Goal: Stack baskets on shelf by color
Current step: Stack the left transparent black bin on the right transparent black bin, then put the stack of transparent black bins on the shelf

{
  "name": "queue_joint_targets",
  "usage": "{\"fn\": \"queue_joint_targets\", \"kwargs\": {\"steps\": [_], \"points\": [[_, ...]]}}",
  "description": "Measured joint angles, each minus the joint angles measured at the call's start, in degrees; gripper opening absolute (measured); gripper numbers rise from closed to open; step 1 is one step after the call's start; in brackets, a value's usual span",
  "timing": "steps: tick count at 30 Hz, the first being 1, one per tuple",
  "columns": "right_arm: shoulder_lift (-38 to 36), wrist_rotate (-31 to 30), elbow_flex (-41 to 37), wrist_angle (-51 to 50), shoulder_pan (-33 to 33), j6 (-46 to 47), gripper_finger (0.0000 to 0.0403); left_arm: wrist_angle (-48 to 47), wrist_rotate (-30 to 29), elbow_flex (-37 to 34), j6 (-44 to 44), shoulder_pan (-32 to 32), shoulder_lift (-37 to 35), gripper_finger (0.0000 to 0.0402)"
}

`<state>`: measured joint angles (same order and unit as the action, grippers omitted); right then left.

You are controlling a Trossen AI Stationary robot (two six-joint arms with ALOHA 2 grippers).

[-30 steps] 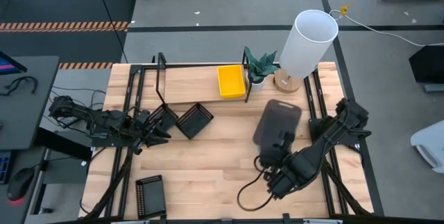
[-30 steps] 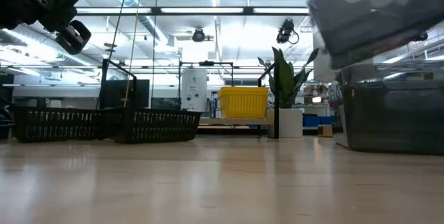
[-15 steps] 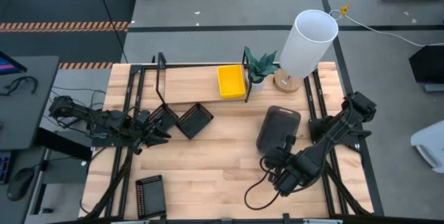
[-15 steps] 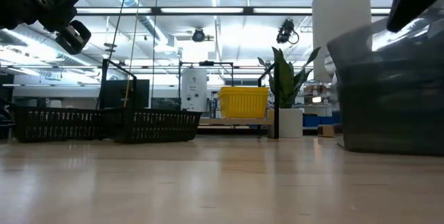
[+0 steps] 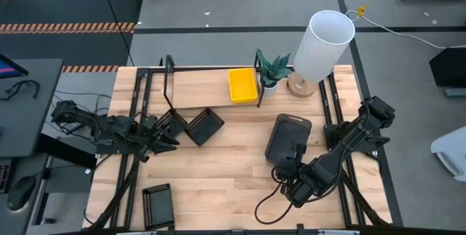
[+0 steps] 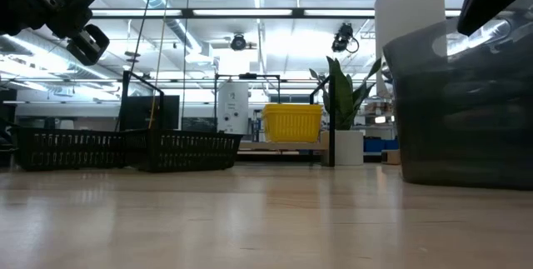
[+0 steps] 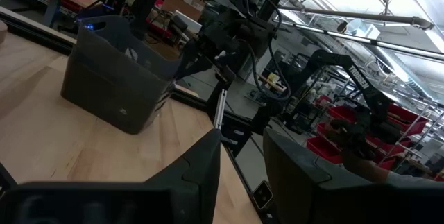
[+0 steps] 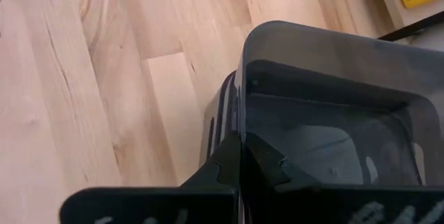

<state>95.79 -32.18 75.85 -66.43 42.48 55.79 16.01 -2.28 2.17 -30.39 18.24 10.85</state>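
— Where is the smoky grey basket [image 5: 288, 138]?

— On the wooden tabletop [image 5: 233, 173], right of centre, near the lamp [image 5: 320, 46] and potted plant [image 5: 273, 69]; the right gripper [image 5: 291, 168] is clenched on its near rim.

— And the others?

— A yellow basket [image 5: 242, 84] sits on the shelf [image 5: 200, 86]; two black slatted baskets [image 5: 204, 126] lie side by side just before it; a third black basket [image 5: 157, 204] rests at the front left corner.

— The left gripper [image 5: 162, 142]?

— Beside the two black baskets; fingers parted, grasping nothing.

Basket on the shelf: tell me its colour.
Bright yellow; the basket on the shelf shows best in the high view.
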Motion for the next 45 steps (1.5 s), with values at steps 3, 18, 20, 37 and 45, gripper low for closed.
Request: {"fn": "queue_joint_targets", "kwargs": {"steps": [3, 18, 20, 37, 45], "points": [[0.0, 0.0, 0.0, 0.0, 0.0, 0.0, 0.0009, 0.0, 0.0, 0.0, 0.0, 0.0, 0.0, 0.0117], [-0.8, 1.1, 0.0, -0.5, -0.1, 3.2, 0.0084, 0.0, 0.0, 0.0, 0.0, 0.0, 0.0, 0.0117], [-2.0, 1.2, 0.0, -0.8, -0.1, 4.0, 0.0095, 0.0, 0.0, 0.0, 0.0, 0.0, 0.0, 0.0117], [-10.7, -4.7, -8.3, 9.4, 1.4, 5.0, 0.01, 0.0, 0.0, 0.0, 0.0, 0.0, 0.0, 0.0117], [-10.5, 3.7, -7.2, 15.8, -3.3, 2.7, 0.0131, 0.0, 0.0, 0.0, 0.0, 0.0, 0.0, 0.0117]]}}
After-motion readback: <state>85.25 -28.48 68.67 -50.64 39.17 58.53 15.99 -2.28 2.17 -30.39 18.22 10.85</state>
